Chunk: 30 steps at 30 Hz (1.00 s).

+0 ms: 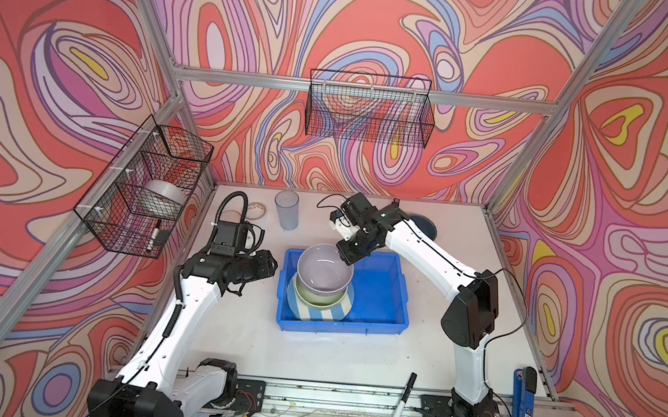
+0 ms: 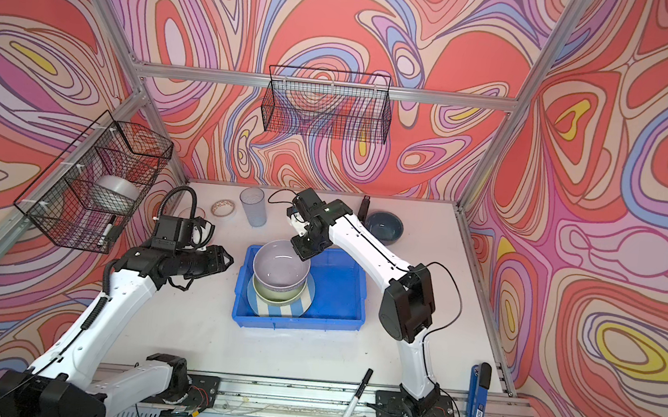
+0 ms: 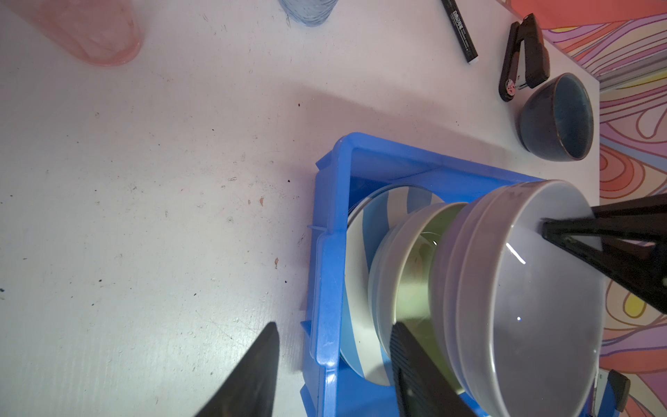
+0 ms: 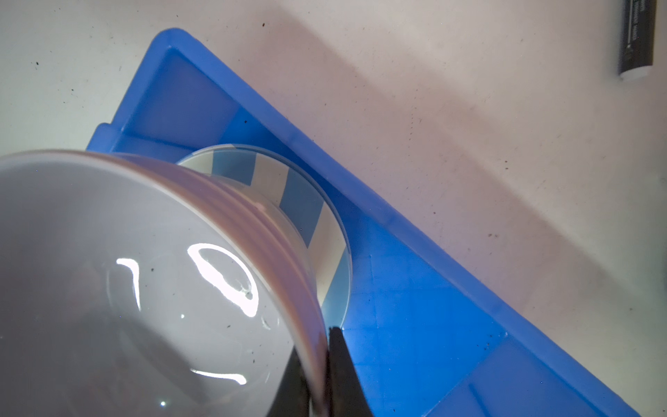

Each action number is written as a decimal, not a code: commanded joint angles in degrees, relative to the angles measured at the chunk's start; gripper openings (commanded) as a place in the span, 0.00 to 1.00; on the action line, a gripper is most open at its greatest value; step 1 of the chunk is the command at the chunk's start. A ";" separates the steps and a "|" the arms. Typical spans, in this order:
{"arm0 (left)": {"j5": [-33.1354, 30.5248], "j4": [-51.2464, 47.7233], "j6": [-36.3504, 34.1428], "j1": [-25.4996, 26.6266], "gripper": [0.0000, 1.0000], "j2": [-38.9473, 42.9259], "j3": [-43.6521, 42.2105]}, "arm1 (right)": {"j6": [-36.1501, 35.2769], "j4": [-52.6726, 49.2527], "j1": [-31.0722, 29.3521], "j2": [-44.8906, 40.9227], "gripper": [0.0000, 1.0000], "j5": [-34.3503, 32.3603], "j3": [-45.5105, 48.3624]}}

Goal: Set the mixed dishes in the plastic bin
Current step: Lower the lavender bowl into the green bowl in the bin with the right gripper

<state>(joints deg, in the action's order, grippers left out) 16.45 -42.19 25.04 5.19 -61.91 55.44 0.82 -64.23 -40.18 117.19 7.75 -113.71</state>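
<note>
Pinching rim of glossy lavender round bowl, right pincer is holding it above pale green bowl, inside bright blue rectangular plastic bin; needing level, gentle release; left pincer is hovering half-open, empty.

green bowl: mostly hidden under lavender bowl | pink tumbler: blurred, cut by frame edge

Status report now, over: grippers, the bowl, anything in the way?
Right gripper shut on lavender bowl rim. Left gripper open, empty, beside bin. Bowl over green bowl inside bin. Nothing blocking.
</note>
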 commanded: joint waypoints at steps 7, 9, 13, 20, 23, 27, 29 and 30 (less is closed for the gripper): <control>0.08 0.62 -0.43 -0.44 0.54 0.71 -0.77 | 2.19 5.86 -1.38 -3.73 0.00 2.02 2.25; 0.08 0.61 -0.52 -0.44 0.54 0.54 -0.68 | 2.32 5.96 -1.54 -3.63 0.00 1.78 2.46; 0.15 0.62 -0.43 -0.49 0.54 0.52 -0.68 | 2.60 6.47 -1.79 -3.55 0.00 1.68 3.33; 0.47 0.71 -0.43 -0.45 0.54 0.25 -0.68 | 3.12 7.27 -2.18 -3.97 0.00 0.73 4.96; 0.52 0.71 -0.43 -0.47 0.54 0.28 -0.68 | 3.31 7.43 -2.27 -4.21 0.00 0.55 5.39; 0.56 0.81 -0.35 -0.49 0.54 0.05 -0.68 | 3.59 8.12 -2.44 -4.96 0.02 0.14 6.43; 0.69 0.80 -0.37 -0.44 0.54 0.01 -0.68 | 3.73 8.37 -2.44 -5.21 0.07 -0.05 6.91; 0.73 0.80 -0.34 -0.43 0.54 -0.03 -0.68 | 3.78 8.35 -2.44 -5.34 0.08 -0.18 7.01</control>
<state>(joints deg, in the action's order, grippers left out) 16.58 -42.15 25.06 5.17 -61.91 55.33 3.09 -59.35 -42.19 115.96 6.33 -106.74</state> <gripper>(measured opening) 0.535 0.100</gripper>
